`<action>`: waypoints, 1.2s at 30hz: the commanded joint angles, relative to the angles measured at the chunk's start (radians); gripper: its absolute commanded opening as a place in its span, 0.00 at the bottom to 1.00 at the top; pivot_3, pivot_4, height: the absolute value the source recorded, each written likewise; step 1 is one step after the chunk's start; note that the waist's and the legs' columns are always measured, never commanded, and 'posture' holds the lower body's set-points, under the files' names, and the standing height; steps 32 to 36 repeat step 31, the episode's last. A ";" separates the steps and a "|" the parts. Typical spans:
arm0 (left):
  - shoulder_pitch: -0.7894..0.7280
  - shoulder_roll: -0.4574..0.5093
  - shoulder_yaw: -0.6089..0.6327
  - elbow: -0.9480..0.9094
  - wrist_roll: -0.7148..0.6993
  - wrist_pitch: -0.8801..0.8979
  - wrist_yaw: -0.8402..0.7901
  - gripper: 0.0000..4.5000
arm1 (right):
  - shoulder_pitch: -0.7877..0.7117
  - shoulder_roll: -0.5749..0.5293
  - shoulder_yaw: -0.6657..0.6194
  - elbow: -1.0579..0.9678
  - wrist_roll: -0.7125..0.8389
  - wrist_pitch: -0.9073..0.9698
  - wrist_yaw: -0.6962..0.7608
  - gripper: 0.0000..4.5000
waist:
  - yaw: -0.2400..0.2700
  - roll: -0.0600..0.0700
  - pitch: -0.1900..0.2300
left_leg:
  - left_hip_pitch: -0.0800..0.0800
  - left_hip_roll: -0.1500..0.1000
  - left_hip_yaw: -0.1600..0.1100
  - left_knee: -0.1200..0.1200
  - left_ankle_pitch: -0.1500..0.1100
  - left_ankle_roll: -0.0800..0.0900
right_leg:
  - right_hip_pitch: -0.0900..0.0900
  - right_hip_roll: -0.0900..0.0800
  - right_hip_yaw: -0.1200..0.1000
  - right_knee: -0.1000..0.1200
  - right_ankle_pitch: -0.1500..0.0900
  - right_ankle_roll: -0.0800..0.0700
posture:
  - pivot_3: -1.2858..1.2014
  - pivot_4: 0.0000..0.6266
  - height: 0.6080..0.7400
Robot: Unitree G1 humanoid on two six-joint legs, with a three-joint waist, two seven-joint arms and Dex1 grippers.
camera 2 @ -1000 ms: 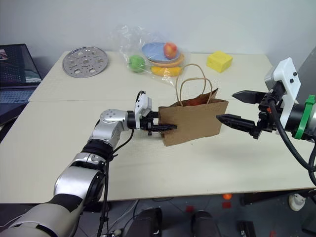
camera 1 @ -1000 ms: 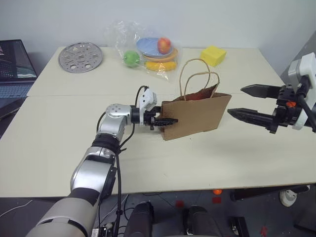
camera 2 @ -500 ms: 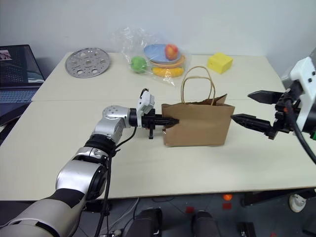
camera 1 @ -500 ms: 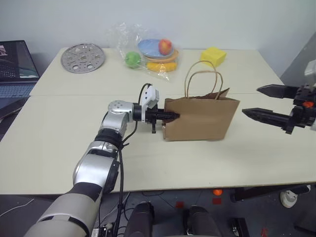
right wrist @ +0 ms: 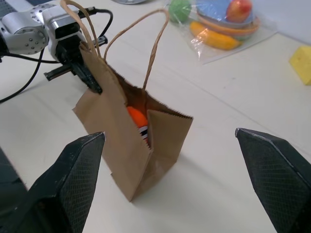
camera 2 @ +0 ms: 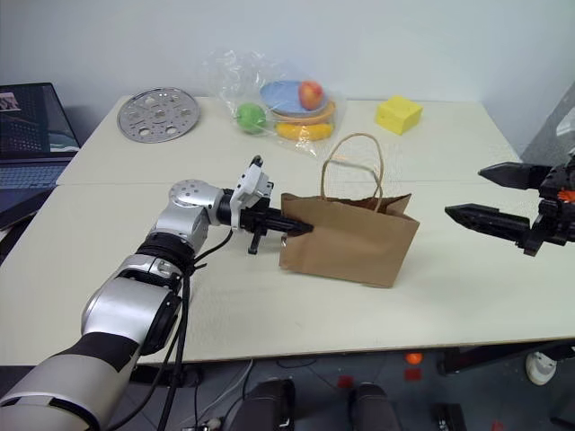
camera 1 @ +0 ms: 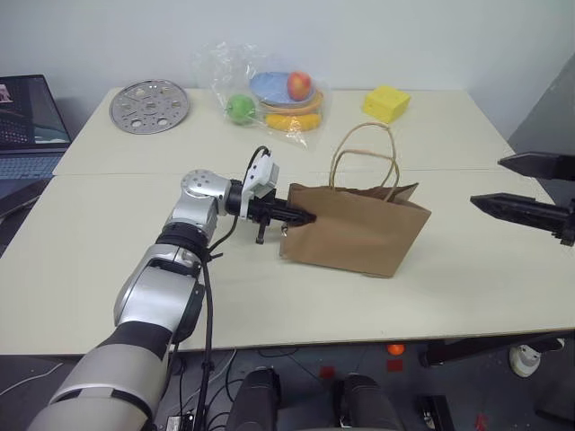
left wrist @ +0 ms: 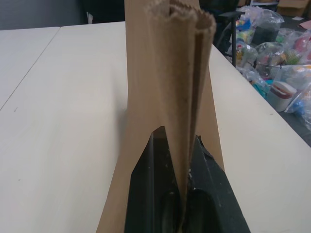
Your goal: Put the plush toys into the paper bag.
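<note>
The brown paper bag (camera 1: pixel 359 235) stands on the near table, slightly tilted, with its loop handles up. My left gripper (camera 1: pixel 301 215) is shut on the bag's left side edge; the left wrist view shows its fingers (left wrist: pixel 160 204) pinching the folded paper (left wrist: pixel 182 97). An orange plush toy (right wrist: pixel 136 116) lies inside the bag's open mouth, partly hidden by the paper. My right gripper (camera 1: pixel 490 181) hangs open to the right of the bag, well apart from it, with nothing between its fingers (right wrist: pixel 73 170).
On the far table lie a clear plastic bag of fruit and plates (camera 1: pixel 274 94), a yellow block (camera 1: pixel 387 101) and a perforated metal disc (camera 1: pixel 148 105). A laptop (camera 1: pixel 27 126) sits at the far left. The table's front edge runs close below the bag.
My left gripper has closed on the bag's edge and swung the bag from leaning one way to the other. The right gripper has drawn away to the right, still open.
</note>
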 commanded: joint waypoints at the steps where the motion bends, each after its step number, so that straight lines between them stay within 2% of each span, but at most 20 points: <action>1: 0.001 -0.004 0.038 -0.005 0.002 -0.029 -0.007 0.01 | 0.000 0.004 -0.025 -0.020 0.013 -0.014 -0.011 1.00 | 0.000 0.000 0.000 | 0.000 0.000 0.000 0.000 0.000 0.000 | 0.000 0.000 0.000 0.000 0.000 0.000 | 0.52 0.24 1.00; 7: 0.019 -0.015 0.083 -0.002 0.041 -0.053 0.025 0.01 | -0.005 0.006 0.000 -0.006 0.001 -0.034 -0.001 1.00 | 0.000 0.000 0.000 | 0.000 0.000 0.000 0.000 0.000 0.000 | 0.000 0.000 0.000 0.000 0.000 0.000 | 0.52 0.24 1.00; 8: 0.018 -0.012 0.091 -0.007 0.043 -0.043 0.026 0.10 | -0.001 0.006 0.004 -0.001 -0.005 -0.041 0.005 1.00 | 0.000 0.000 0.000 | 0.000 0.000 0.000 0.000 0.000 0.000 | 0.000 0.000 0.000 0.000 0.000 0.000 | 0.52 0.24 1.00; 9: 0.019 -0.007 0.097 -0.015 0.045 -0.033 0.019 0.13 | 0.006 0.006 0.010 0.002 -0.017 -0.051 0.016 1.00 | 0.000 0.000 0.000 | 0.000 0.000 0.000 0.000 0.000 0.000 | 0.000 0.000 0.000 0.000 0.000 0.000 | 0.52 0.24 1.00; 11: 0.025 0.010 0.107 -0.040 0.046 -0.007 0.004 0.28 | 0.014 0.009 0.026 0.014 -0.037 -0.074 0.031 1.00 | -0.001 0.000 0.000 | 0.000 0.000 0.000 0.000 0.000 0.000 | 0.000 0.000 0.000 0.000 0.000 0.000 | 0.52 0.24 1.00; 15: 0.034 0.056 0.114 -0.086 0.046 0.038 -0.007 0.51 | 0.025 0.018 0.056 0.033 -0.071 -0.114 0.052 1.00 | -0.003 0.000 0.000 | 0.000 0.000 0.000 0.000 0.000 0.000 | 0.000 0.001 0.000 0.000 0.000 0.000 | 0.52 0.24 1.00; 19: 0.019 0.181 0.158 -0.201 0.025 0.219 0.012 0.78 | 0.136 0.045 0.059 0.083 -0.190 -0.218 0.115 1.00 | -0.002 0.000 0.000 | 0.000 0.000 -0.001 0.000 0.000 0.000 | 0.000 0.001 -0.001 0.001 0.000 0.000 | 0.52 0.24 1.00; 22: 0.041 0.258 0.197 -0.334 0.027 0.354 0.132 0.97 | 0.249 0.106 0.059 0.098 -0.298 -0.327 0.121 1.00 | -0.002 0.000 0.000 | 0.000 0.000 0.000 0.000 0.000 0.000 | 0.000 0.002 0.000 0.000 0.000 0.000 | 0.52 0.24 1.00; 25: 0.113 0.298 0.205 -0.496 0.053 0.477 0.252 0.99 | 0.293 0.187 0.066 0.102 -0.356 -0.405 0.089 1.00 | -0.001 0.002 -0.001 | 0.000 0.000 -0.001 0.001 0.000 0.000 | 0.001 0.001 0.000 0.001 0.000 0.001 | 0.52 0.24 1.00; 31: 0.324 0.319 0.254 -0.792 -0.001 0.558 0.352 0.99 | 0.283 0.295 0.147 0.098 -0.419 -0.484 0.042 1.00 | -0.002 0.002 -0.001 | 0.003 0.001 -0.001 0.002 0.001 0.000 | 0.003 0.001 0.000 0.002 0.000 0.001 | 0.52 0.24 1.00; 36: 0.324 0.319 0.254 -0.792 -0.001 0.558 0.352 0.99 | 0.283 0.295 0.147 0.098 -0.419 -0.484 0.042 1.00 | -0.002 0.002 -0.001 | 0.003 0.001 -0.001 0.002 0.001 0.000 | 0.003 0.001 0.000 0.002 0.000 0.001 | 0.52 0.24 1.00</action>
